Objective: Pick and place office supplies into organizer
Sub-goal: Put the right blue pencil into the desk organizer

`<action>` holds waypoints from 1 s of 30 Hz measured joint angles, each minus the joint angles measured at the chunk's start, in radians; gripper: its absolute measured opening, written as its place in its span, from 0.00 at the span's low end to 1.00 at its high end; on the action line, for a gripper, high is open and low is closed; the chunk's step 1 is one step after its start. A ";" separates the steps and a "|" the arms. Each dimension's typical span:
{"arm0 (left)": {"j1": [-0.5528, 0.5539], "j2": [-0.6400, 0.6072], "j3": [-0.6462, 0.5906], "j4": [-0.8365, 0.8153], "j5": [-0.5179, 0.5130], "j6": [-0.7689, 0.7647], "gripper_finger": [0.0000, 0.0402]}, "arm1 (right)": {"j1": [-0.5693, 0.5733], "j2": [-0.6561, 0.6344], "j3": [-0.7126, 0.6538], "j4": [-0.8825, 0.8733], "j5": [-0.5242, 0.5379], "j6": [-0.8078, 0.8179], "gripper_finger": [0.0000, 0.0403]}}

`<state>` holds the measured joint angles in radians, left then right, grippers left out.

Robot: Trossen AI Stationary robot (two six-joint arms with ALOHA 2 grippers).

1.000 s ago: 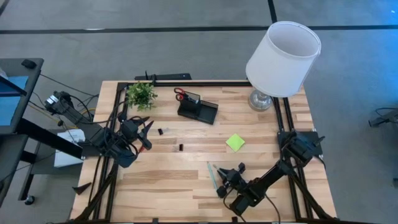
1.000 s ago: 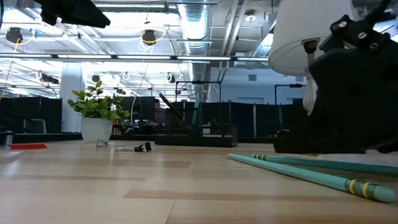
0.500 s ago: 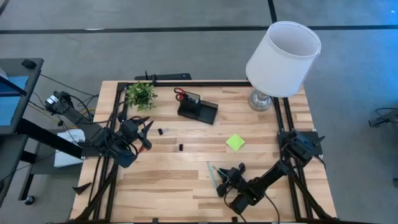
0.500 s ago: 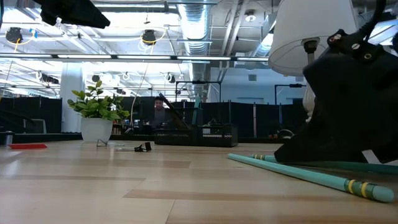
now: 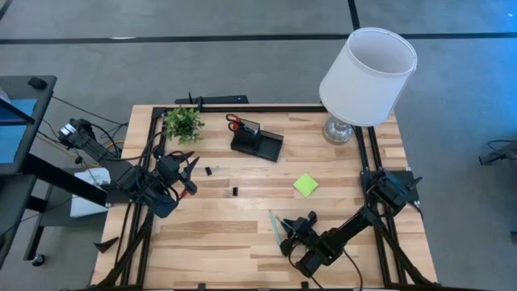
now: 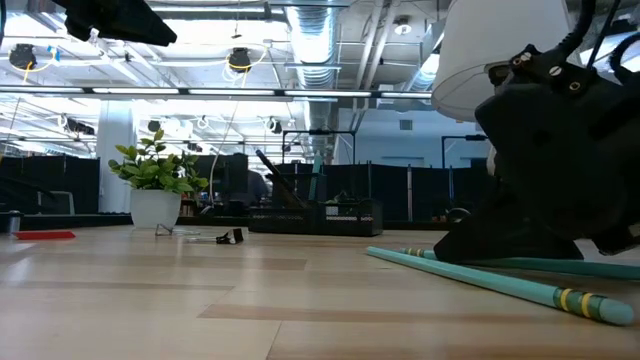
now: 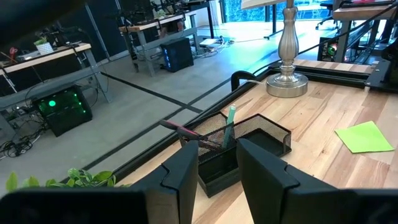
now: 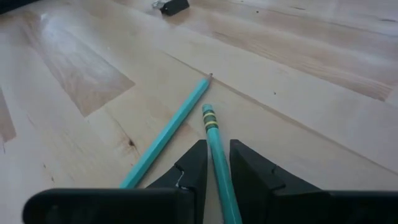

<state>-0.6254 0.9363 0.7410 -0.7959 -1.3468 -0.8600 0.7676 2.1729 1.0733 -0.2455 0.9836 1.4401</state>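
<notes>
Where the overhead camera looks down on the table [image 5: 242,234], the right gripper [image 5: 288,234] sits low at the near edge, its tip over two teal pencils [image 5: 275,228] lying side by side on the wood. The left gripper [image 5: 189,171] waits at the left edge, just below the small potted plant [image 5: 183,122]. The black organizer [image 5: 257,142] stands toward the far side with red-handled scissors [image 5: 233,122] at its taller section. A lime-green sticky-note pad [image 5: 306,185] lies between the organizer and the right gripper, and two tiny black bits [image 5: 235,191] rest near the table's middle. The white-shaded lamp [image 5: 366,74] stands at the far right corner.

At table height, the right arm fills the right side, its dark bulk down over the pencils [image 6: 480,278], which lie flat on the wood.

From the left wrist, the left fingers [image 7: 264,174] stand apart with nothing between them (a moderate gap), facing the organizer [image 7: 242,146], which holds a teal pencil and the red-handled scissors.

From the right wrist, the right fingers [image 8: 249,171] sit narrowly spaced on either side of one teal pencil [image 8: 214,149], close against it; whether they grip it I cannot tell. The other pencil [image 8: 168,134] lies just beside it.
</notes>
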 joint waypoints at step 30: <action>0.007 0.000 0.000 -0.012 0.006 0.000 0.27 | -0.007 0.108 0.075 0.046 0.097 -0.054 0.16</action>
<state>-0.6180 0.9363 0.7406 -0.8078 -1.3403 -0.8600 0.7609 2.2806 1.1480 -0.1997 1.0808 1.3859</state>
